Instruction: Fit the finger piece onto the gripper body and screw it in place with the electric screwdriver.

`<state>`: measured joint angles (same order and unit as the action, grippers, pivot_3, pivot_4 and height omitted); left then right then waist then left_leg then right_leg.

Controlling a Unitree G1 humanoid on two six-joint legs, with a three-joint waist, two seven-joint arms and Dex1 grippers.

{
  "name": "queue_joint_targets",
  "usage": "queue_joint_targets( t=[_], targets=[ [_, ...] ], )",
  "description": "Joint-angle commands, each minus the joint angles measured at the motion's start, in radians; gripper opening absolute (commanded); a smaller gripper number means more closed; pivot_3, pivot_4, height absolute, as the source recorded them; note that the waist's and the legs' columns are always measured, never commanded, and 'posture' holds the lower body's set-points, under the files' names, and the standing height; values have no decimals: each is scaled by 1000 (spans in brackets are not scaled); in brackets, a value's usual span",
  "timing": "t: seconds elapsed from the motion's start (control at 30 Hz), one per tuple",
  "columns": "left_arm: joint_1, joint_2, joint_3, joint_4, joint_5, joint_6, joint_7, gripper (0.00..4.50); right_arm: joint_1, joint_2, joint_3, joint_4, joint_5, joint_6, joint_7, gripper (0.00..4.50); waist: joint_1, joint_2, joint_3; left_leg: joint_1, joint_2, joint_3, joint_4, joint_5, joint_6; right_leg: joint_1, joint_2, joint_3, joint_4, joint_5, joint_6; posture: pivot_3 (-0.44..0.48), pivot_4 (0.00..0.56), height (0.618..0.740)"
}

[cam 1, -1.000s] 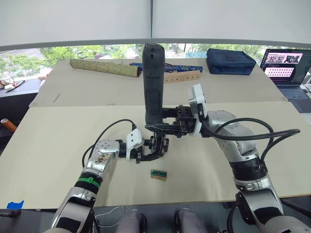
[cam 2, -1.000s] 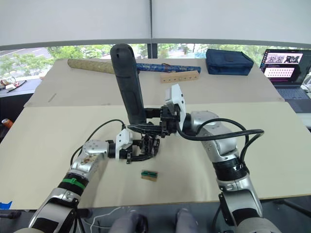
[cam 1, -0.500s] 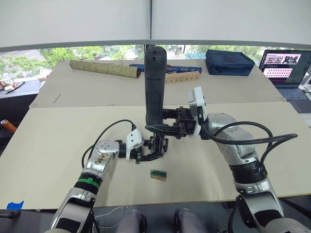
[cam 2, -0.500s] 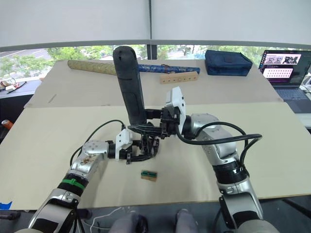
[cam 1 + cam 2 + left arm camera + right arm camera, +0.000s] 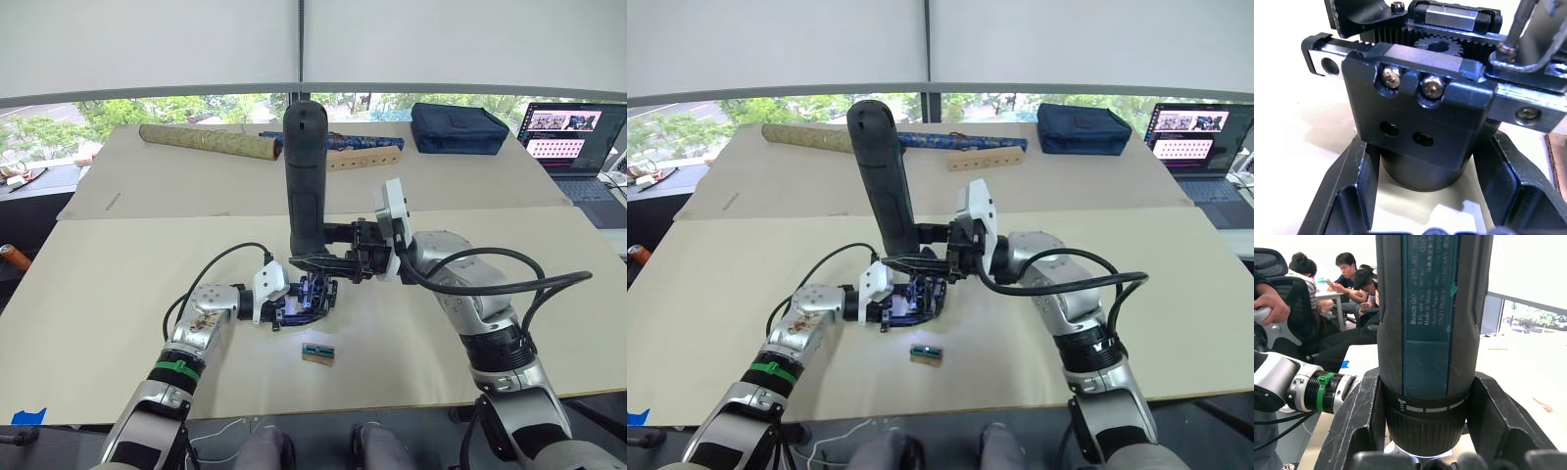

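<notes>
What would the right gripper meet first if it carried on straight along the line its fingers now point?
The right gripper points toward the robot's left, shut on the electric screwdriver. Past that tool, the way over the table looks free, though depth is uncertain.

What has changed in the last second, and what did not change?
A bluish light now shines at the gripper body, under the electric screwdriver, which has leaned slightly more upright. The right gripper still clamps the screwdriver and the left gripper still holds the body at the same spot. The small green-and-tan block has not moved.
</notes>
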<state>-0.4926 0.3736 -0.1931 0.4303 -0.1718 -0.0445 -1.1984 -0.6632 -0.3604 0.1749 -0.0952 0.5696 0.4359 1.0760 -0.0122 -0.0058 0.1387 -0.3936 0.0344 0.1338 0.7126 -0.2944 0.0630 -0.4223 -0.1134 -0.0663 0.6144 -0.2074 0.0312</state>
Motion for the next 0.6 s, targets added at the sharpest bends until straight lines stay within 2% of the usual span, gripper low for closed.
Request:
queue_joint_targets(
  t=[0.03,0.27,0.57,0.6],
  targets=[
    [20,9,-13,-12,0,14,-19,2290,-17,13,-10,-1,24,16,18,1895,0,0,0,0,0,0,0,0,0,0,0,0,0,0,0,0,150,740],
    [28,17,-20,-10,14,28,-6,2290,-103,8,-81,-54,96,24,49,1895,0,0,0,-5,0,0,0,0,0,-4,0,0,2,0,0,0,150,740],
    [31,18,-19,-12,15,60,15,2290,-130,-22,-90,-43,92,-3,117,1895,0,0,0,-5,0,0,0,0,0,-4,0,-1,2,0,0,0,150,740],
    [30,20,-17,-7,22,54,26,2790,-134,-19,-100,-44,103,-2,120,1895,0,0,0,-5,0,0,0,0,0,-3,0,-1,2,0,0,0,150,740]
  ],
)
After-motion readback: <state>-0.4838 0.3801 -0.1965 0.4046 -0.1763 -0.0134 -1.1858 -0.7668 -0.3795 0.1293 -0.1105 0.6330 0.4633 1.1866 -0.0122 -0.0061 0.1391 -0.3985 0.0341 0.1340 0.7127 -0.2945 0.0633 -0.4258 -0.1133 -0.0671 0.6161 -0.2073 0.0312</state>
